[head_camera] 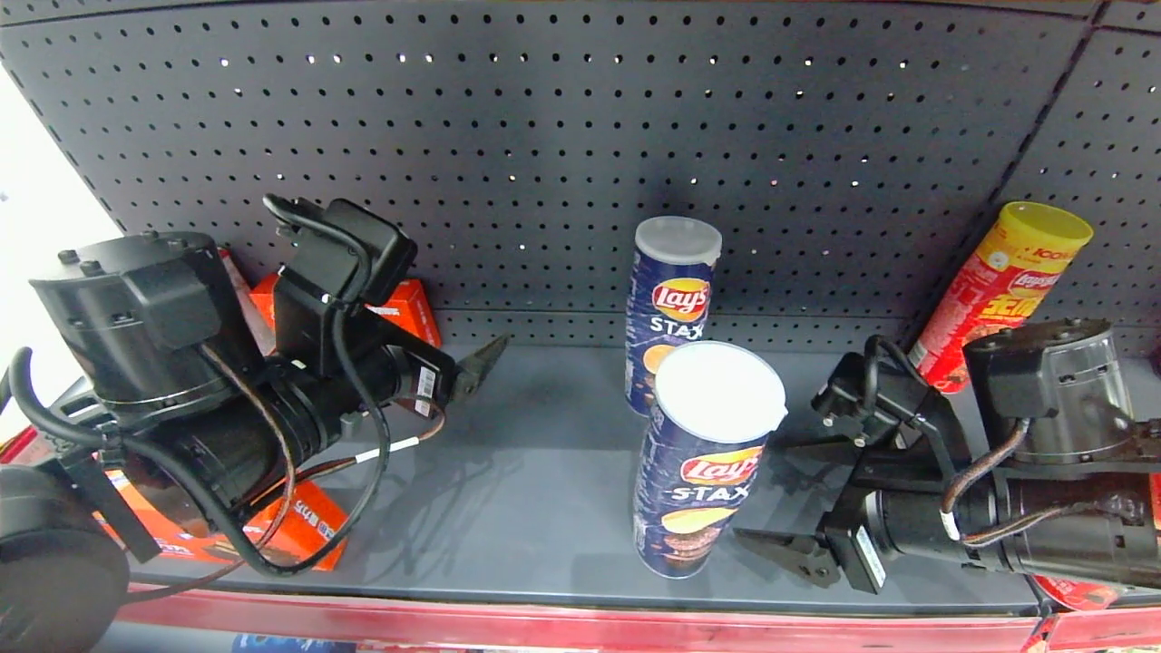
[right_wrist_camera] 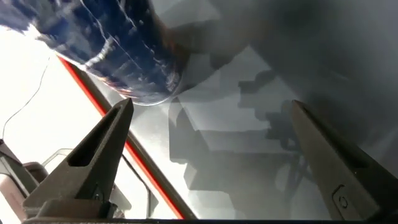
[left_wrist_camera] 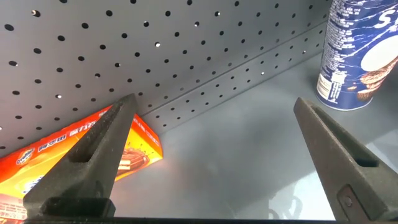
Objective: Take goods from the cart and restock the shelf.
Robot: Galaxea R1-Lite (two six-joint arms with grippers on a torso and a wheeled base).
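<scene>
Front chip can (head_camera: pixel 703 462) upright on shelf (head_camera: pixel 535 481)

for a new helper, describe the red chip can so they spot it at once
On the grey shelf, look to the right end, beyond the right gripper. The can tilts toward the pegboard. It is red with a yellow lid; the upright cans are blue.

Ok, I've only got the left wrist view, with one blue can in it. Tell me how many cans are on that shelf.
Observer: Four: a back blue can, a front blue can before it, a red can leaning on the back panel, and another red can at the front right.
Operator: Give me the right gripper.
Observer: The right gripper is open beside the front blue can, holding nothing.
Operator: Now the shelf's front left corner.
Observer: A second orange box lies there.
</scene>
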